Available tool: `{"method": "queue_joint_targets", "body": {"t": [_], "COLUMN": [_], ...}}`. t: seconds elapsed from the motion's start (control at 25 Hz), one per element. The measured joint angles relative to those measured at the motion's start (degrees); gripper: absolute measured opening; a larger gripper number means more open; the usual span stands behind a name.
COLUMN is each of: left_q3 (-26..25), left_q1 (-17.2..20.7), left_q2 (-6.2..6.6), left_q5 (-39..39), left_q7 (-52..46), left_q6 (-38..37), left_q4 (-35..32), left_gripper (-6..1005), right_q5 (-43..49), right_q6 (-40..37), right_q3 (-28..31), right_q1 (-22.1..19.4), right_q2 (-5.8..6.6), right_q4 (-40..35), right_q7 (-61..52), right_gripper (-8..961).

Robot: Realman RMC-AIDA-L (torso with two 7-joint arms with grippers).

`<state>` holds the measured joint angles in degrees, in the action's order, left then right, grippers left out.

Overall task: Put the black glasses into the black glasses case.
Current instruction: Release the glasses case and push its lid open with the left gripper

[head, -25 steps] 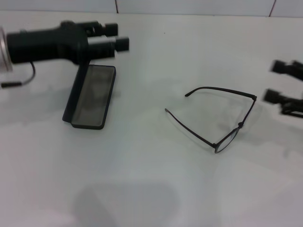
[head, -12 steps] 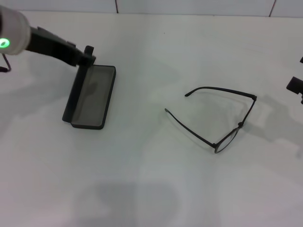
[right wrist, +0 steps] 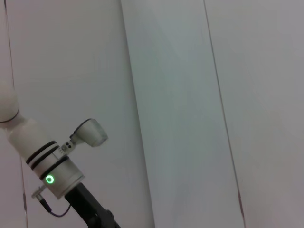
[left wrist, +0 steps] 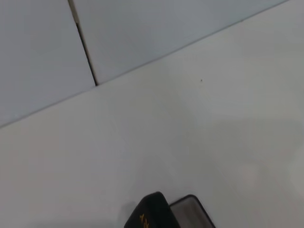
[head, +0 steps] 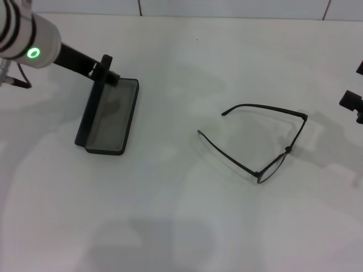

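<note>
The black glasses (head: pixel 288 149) lie unfolded on the white table, right of centre, temple arms pointing left. At the left stands the black glasses case (head: pixel 110 116), open, with its lid upright along its left side and grey lining showing. My left gripper (head: pixel 105 68) reaches in from the upper left and sits at the far top end of the lid. The left wrist view shows only a corner of the case (left wrist: pixel 148 213) with orange lettering. My right gripper (head: pixel 357 85) is at the right edge, mostly cut off, its fingers apart, well clear of the glasses.
The white table (head: pixel 181 215) ends at a tiled wall (head: pixel 227 7) along the back. The right wrist view looks across at my left arm (right wrist: pixel 50 168) with its green light.
My left arm has swung from lying across above the case to reaching down at the lid's far end. The right gripper has pulled back to the right edge. Glasses and case have stayed put.
</note>
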<state>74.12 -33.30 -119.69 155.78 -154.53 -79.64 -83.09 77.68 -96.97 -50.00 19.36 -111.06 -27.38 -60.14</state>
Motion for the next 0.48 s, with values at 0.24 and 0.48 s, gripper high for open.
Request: {"method": "queue_joint_targets", "body": {"t": [0.24,0.48], "left_q3": [-0.01,-0.03], "left_q1": [-2.68,-4.13], "left_q2": [0.08,-0.05], "left_q5": [3.11,5.1], "left_q7": [-0.61,-0.92], "left_q6": [1.96,2.64], "left_q4": [7.41,11.28], "left_gripper": [593,588], "right_q5": [0.02,0.01], "right_q6": [0.06,0.12], "right_q3": [0.14,0.17], "right_q1": [-0.45,-0.47], "right_q2": [-0.03,-0.04], "right_q4": [0.37,0.58], "right_q7": [0.68,1.18], "right_gripper": [869,870]}}
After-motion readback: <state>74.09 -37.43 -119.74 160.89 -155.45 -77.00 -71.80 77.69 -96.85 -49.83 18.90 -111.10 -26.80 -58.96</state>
